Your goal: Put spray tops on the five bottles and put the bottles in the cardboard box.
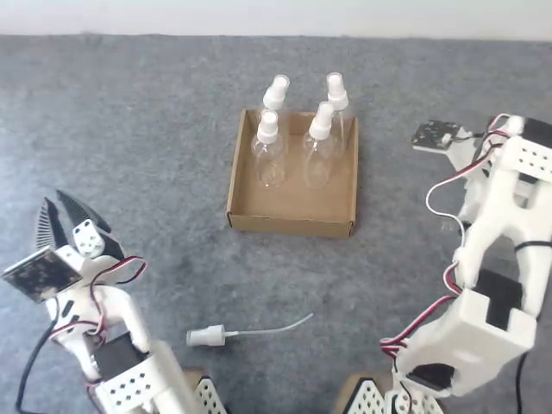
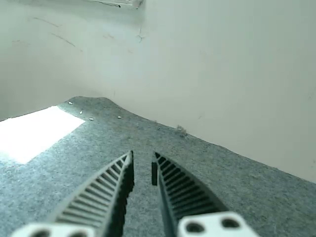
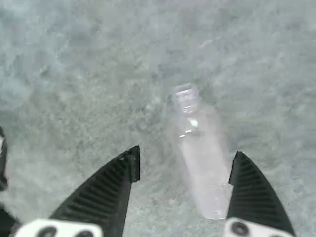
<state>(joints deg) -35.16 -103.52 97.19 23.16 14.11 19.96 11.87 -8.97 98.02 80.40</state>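
Four clear bottles with white spray tops point(image 1: 296, 138) stand upright in the far half of the cardboard box point(image 1: 291, 222). A loose spray top point(image 1: 207, 336) lies on the carpet near the front, its thin tube pointing right. In the right wrist view a clear uncapped bottle point(image 3: 199, 153) lies on its side on the carpet. My right gripper point(image 3: 187, 153) hangs open above it, its fingers straddling the bottle without touching. My left gripper point(image 1: 53, 200) point(image 2: 143, 155) is at the table's left, slightly open and holding nothing.
Grey carpet point(image 1: 147, 129) covers the table. The right arm point(image 1: 500, 224) stands to the right of the box. The near half of the box floor is bare. A pale wall point(image 2: 222, 74) rises beyond the table's edge.
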